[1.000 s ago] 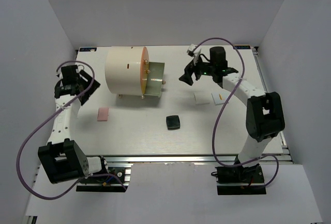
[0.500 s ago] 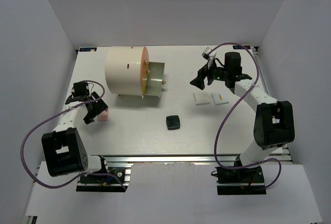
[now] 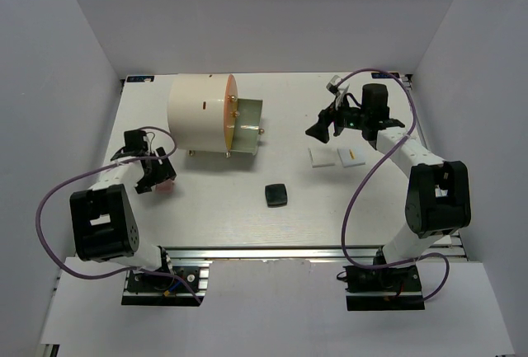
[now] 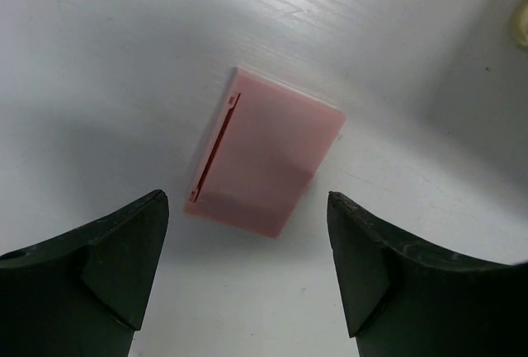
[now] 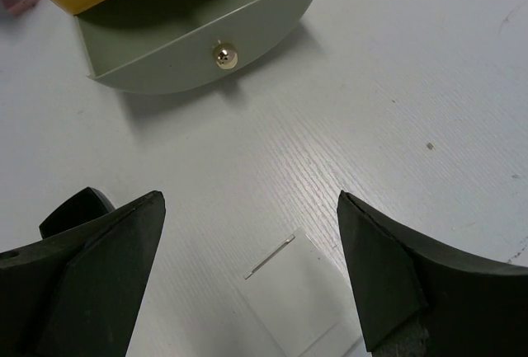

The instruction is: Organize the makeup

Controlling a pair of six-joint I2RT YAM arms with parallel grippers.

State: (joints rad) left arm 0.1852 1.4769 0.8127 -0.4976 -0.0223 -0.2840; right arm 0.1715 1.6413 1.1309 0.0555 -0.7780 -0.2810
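A pink pad (image 4: 264,163) lies flat on the white table; in the top view (image 3: 167,182) it is at the left, partly under my left gripper (image 3: 153,175). That gripper (image 4: 247,270) is open and empty, its jaws just short of the pad. Two white square tiles (image 3: 320,157) (image 3: 350,156) lie side by side at the right. My right gripper (image 3: 320,130) is open and empty, hovering above and behind them; one tile (image 5: 293,291) shows between its jaws. A dark square compact (image 3: 275,194) lies mid-table. The other makeup pieces are out of view.
A big cream cylinder (image 3: 198,115) with an orange front (image 3: 230,115) lies on its side at the back left. Its pale green drawer (image 3: 250,129) stands pulled out, with a gold knob (image 5: 223,57) on it. The table's near edge runs along a metal rail (image 3: 313,251).
My left gripper moved down over the pink pad. My right gripper moved right and settled behind the white tiles.
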